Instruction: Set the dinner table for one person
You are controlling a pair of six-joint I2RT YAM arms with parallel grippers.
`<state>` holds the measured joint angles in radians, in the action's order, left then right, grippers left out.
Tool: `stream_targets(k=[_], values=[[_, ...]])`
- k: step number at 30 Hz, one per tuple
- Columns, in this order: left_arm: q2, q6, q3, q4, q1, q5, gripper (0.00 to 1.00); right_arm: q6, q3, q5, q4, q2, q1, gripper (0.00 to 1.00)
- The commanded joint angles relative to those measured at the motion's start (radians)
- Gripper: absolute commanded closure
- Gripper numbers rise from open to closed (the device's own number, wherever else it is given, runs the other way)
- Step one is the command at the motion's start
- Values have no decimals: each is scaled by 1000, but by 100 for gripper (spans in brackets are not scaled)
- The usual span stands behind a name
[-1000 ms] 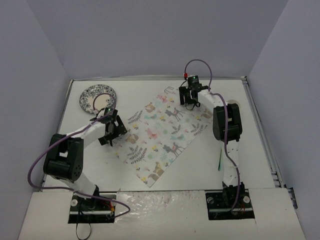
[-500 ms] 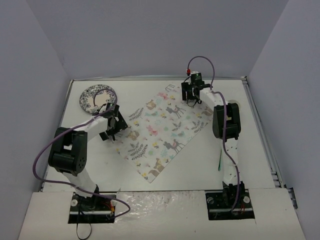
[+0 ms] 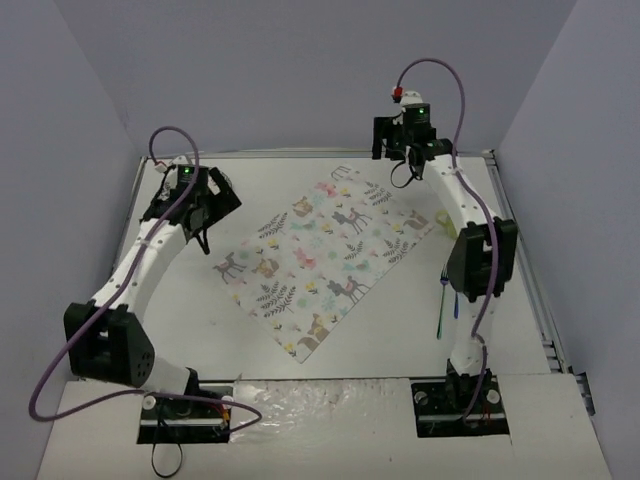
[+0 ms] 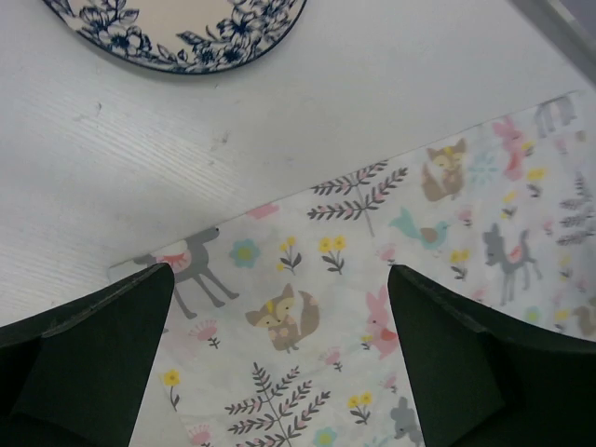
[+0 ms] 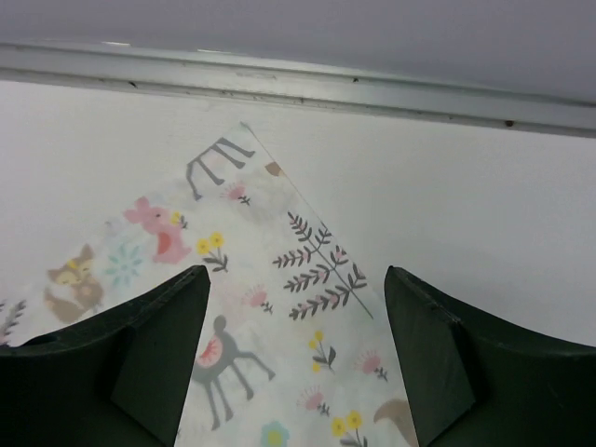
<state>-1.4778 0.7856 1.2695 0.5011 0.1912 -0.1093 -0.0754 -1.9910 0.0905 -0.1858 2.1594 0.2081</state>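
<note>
The left gripper (image 3: 198,205) has swung away from the mat's (image 3: 320,265) left edge; the mat's corner now lies under its open jaws, with the plate (image 4: 177,28) just ahead. The right gripper (image 3: 400,150) has lifted off the far corner, jaws wider. The mat has shifted slightly.

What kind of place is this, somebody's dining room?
Probably a robot test booth, not a home: two arms bolted to a white table, plain walls boxing it in, one placemat and plate.
</note>
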Motion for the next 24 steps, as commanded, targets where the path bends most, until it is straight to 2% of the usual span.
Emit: stream_targets(k=[1, 3, 6, 9, 12, 18, 24], values=[[187, -42, -90, -76, -169, 127, 3, -49, 179, 15, 95, -379, -7, 28], [231, -42, -165, -161, -260, 235, 3, -91, 305, 13, 160, -529, -9, 27], [267, -52, -246, -204, -376, 313, 3, -168, 512, 16, 276, -723, -9, 24], [257, -71, -281, -220, -464, 332, 3, -256, 724, -2, 396, -927, -9, 10], [193, -53, -292, -302, -529, 385, 3, -301, 844, -55, 429, -1101, -8, 0], [15, -5, -256, -445, -562, 434, 3, -348, 1013, -45, 396, -1318, -7, 0], [-202, 14, -185, -594, -571, 478, 3, -326, 1118, 86, 370, -1409, -6, 0]])
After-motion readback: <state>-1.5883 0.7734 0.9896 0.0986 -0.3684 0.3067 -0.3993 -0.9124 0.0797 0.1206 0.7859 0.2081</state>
